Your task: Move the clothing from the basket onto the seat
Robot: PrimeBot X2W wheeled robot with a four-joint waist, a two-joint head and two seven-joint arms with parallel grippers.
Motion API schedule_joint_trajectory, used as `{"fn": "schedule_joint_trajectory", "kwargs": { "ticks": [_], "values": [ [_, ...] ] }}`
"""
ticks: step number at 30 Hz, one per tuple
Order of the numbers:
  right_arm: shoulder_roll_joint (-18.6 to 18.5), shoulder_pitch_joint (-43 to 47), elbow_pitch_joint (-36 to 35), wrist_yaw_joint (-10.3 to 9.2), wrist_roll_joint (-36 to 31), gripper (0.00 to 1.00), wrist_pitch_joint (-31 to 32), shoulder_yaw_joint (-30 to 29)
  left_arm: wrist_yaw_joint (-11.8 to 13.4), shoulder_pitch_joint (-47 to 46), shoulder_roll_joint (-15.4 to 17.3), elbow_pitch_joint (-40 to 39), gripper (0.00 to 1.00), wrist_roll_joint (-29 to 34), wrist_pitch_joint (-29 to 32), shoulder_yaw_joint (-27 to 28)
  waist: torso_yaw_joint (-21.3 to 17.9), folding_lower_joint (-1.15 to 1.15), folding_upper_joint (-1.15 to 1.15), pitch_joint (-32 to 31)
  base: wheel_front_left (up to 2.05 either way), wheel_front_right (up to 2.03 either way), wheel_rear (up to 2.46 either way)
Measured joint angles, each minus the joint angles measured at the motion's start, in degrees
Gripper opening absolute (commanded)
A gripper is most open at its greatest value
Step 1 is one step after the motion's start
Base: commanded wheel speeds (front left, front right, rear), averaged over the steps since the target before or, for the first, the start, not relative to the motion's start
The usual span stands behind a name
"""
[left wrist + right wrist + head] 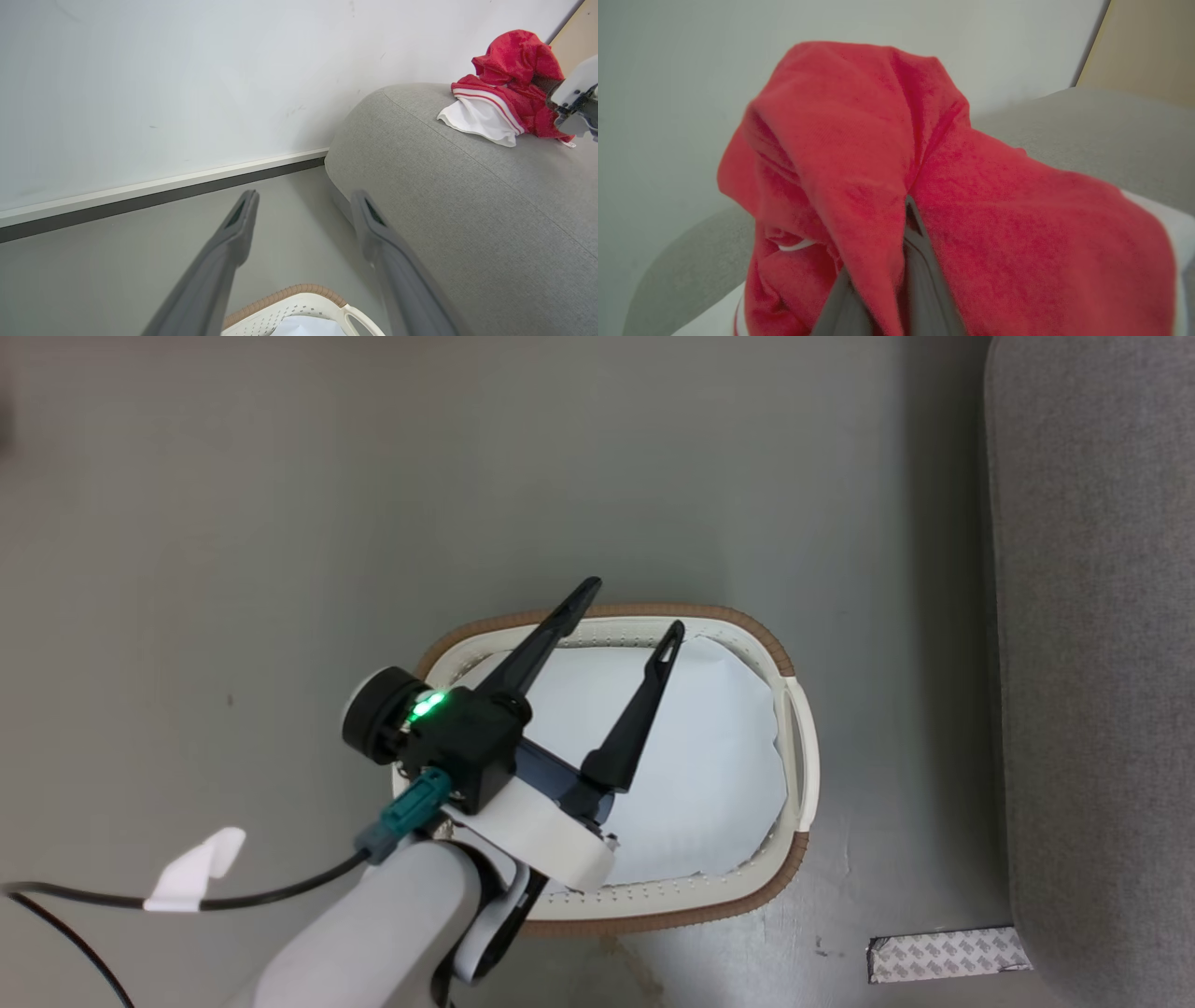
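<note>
The red clothing (509, 88) with its white panel and striped trim lies bunched on top of the grey seat (444, 196), lifted into a peak. In the right wrist view the clothing (887, 140) drapes over my right gripper (901, 219), whose fingers are shut on a fold of it above the seat (1111, 126). My left gripper (633, 609) hovers open over the basket (789, 859), holding nothing. The left wrist view shows its fingertips (250, 200) spread above the basket rim (299, 303).
Plain pale fabric (691, 765) lines the basket's inside. The seat's edge (1092, 663) runs down the right, a short way from the basket. A strip of patterned tape (948, 955) lies on the grey floor. A black cable (261, 887) with a white tag (196, 873) trails left.
</note>
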Motion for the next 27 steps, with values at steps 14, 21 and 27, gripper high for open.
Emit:
{"fn": "schedule_joint_trajectory", "kwargs": {
  "ticks": [14, 21, 27],
  "values": [
    [5.9, 12.3, -14.2, 0.01, -3.1, 1.0, -0.3, 3.5, 1.3, 4.3, 0.7, 1.3, 1.0, -4.7, -2.6, 3.7, -1.9, -0.01, 0.0, -8.2, 0.0, 0.0, 0.0],
    [6.2, 28.7, -29.0, 0.0, -2.9, 1.0, -0.4, 9.2, 1.4, 10.6, -0.8, 5.3, 1.0, -8.1, -4.4, 5.8, -1.6, -0.02, 0.0, -16.9, 0.0, 0.0, 0.0],
    [9.6, 42.7, -39.8, 0.0, -2.6, 1.0, -0.4, 13.6, 2.4, 17.2, -1.2, 9.1, 1.0, -8.5, -5.0, 8.6, 0.3, -0.03, 0.0, -25.3, 0.0, 0.0, 0.0]
  ]
}}
